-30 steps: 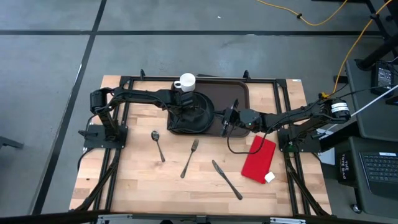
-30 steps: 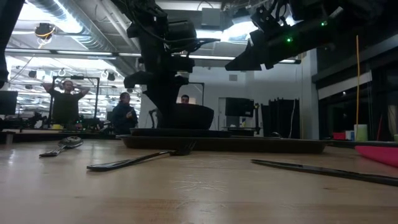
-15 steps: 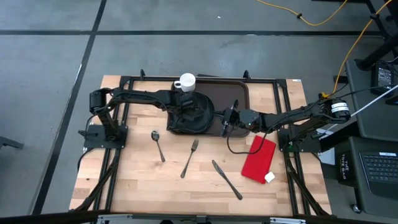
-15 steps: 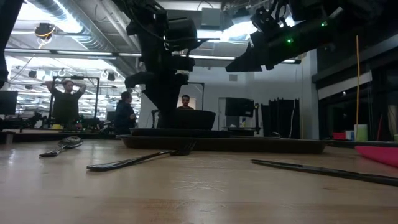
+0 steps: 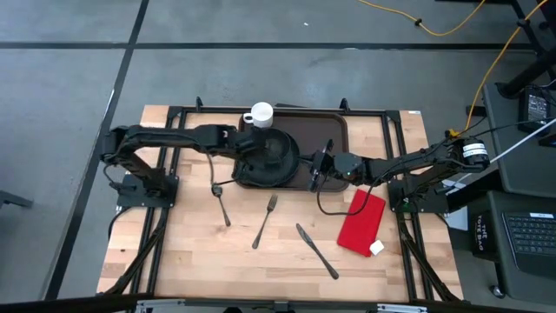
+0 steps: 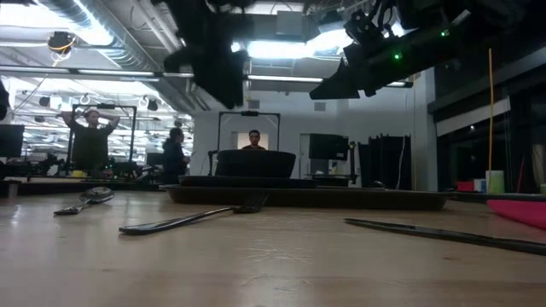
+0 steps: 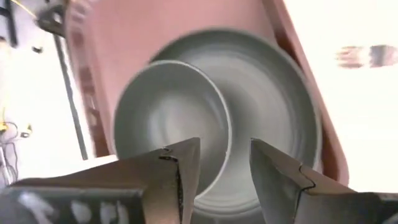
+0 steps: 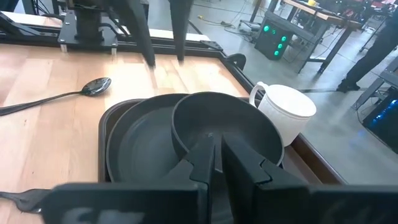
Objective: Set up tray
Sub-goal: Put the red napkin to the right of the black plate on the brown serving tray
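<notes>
The dark brown tray (image 5: 326, 130) lies at the table's far middle. A black plate (image 5: 287, 165) lies flat on its left end, and a black bowl (image 5: 271, 149) stands on its base in the plate. In the left wrist view the bowl (image 7: 165, 121) shows below my open left gripper (image 7: 225, 163). That gripper (image 5: 246, 149) hangs above the bowl's left rim and touches nothing. My right gripper (image 5: 318, 165) hovers shut over the tray's middle, high above it in the low view (image 6: 341, 81). A white mug (image 8: 283, 112) stands just beyond the bowl.
On the wood nearer the front lie a spoon (image 5: 220, 202), a fork (image 5: 266, 220), a knife (image 5: 316, 250) and a red napkin (image 5: 360, 222). People stand in the room behind the table (image 6: 90, 141).
My left gripper has opened and let go of the bowl. It has then risen. The bowl stays standing in the plate.
</notes>
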You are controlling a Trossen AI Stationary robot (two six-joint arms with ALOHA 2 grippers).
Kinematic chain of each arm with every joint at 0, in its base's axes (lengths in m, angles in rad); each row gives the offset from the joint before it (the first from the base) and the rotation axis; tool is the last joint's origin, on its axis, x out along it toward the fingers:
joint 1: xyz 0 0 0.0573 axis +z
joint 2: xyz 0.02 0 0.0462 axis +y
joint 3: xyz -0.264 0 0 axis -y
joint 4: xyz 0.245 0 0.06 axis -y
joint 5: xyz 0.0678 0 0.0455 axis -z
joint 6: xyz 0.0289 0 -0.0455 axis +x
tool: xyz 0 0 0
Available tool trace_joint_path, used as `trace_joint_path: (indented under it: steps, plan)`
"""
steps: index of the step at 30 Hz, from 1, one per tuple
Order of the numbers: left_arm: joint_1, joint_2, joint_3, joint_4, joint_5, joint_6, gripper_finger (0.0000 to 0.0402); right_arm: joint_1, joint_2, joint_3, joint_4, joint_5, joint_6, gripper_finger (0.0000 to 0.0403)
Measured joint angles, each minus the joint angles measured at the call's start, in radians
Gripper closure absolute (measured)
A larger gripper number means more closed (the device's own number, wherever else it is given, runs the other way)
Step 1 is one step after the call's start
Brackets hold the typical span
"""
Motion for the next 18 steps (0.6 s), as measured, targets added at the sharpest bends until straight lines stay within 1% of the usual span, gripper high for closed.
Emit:
trace_joint_path:
  steps: [3, 6, 8, 10, 18]
  plan:
    - [-0.008, -0.066, 0.000, -0.003, 0.034, -0.056, 0.0276, 0.000, 0.000, 0.000, 0.001, 0.000, 0.000, 0.0368]
    - [-0.007, -0.119, -0.005, 0.004, 0.092, -0.169, 0.0281, 0.000, 0.000, 0.000, 0.003, 0.000, 0.000, 0.0368]
    - [-0.011, -0.156, -0.044, 0.028, 0.110, -0.227, 0.0290, 0.000, 0.000, 0.000, 0.002, -0.001, 0.000, 0.0368]
    - [-0.030, -0.194, -0.109, 0.066, 0.111, -0.260, 0.0305, 0.001, 0.000, 0.000, 0.001, -0.001, 0.000, 0.0368]
    - [-0.150, -0.396, -0.452, 0.354, 0.098, -0.404, 0.0381, 0.003, 0.000, 0.000, 0.006, -0.002, 0.003, 0.0368]
